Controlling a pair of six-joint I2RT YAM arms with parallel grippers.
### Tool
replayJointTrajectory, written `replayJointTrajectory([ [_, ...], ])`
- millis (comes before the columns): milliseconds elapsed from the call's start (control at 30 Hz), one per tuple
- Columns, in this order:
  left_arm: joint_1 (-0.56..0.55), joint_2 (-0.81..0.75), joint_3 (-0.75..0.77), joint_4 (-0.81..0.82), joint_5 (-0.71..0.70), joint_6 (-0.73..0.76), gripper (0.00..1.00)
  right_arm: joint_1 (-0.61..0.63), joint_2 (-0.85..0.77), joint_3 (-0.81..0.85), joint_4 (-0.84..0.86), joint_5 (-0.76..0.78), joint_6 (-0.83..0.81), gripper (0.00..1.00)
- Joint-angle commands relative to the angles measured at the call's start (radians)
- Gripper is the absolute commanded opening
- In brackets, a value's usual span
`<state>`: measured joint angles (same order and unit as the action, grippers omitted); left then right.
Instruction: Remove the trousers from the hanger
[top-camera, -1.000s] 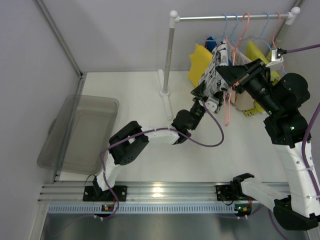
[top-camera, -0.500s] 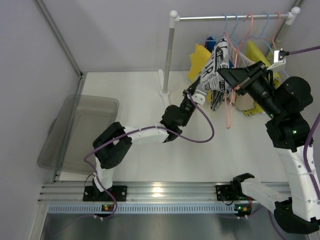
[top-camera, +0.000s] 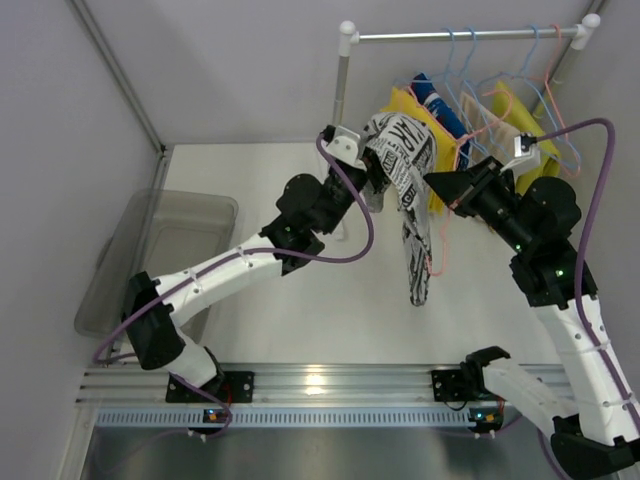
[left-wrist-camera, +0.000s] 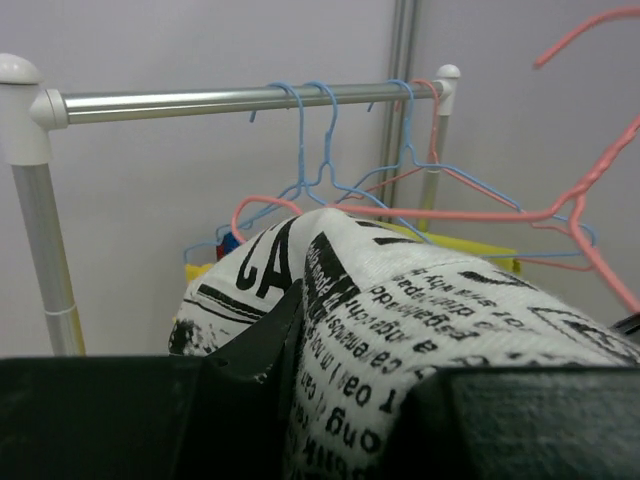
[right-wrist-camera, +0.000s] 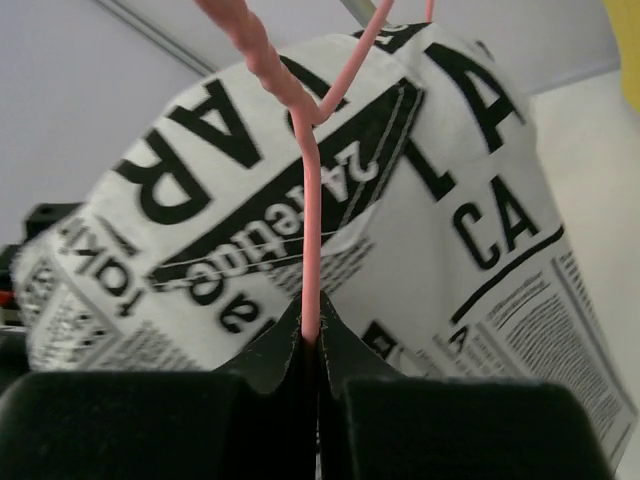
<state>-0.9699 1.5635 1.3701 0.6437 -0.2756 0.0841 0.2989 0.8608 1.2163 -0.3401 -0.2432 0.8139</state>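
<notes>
Item: black-and-white print trousers (right-wrist-camera: 430, 260), newspaper-style lettering all over.
- Right wrist view: large black capitals "AR" at upper left; "CA" at right, with a further "A" above it. A black band behind the pink hanger (right-wrist-camera: 311, 230) wire carries inverted white lettering that seems to begin "24"; the rest is uncertain. Columns of fine type at lower right are too small to read.
- Left wrist view: large "CA" on the left fold; small upside-down column type, illegible.
- Top view: bold capitals, not readable.
</notes>
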Motion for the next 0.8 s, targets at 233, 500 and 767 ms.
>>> replayJointTrajectory([
  [233,-0.003,-0.097,0.265,-0.087,0.006,-0.15,0.0,0.006,-0.082,-0.156,0.082,0.044,-0.113,0.0],
  [500,-0.001,-0.059,0.503,-0.142,-0.066,-0.045,0.0,0.006,-0.112,-0.235,0.067,0.05,-0.156,0.0],
  [767,0.01,-0.029,0.606,-0.017,-0.329,0.386,0.0,0.011,-0.132,-0.256,0.062,0.021,-0.189,0.0],
])
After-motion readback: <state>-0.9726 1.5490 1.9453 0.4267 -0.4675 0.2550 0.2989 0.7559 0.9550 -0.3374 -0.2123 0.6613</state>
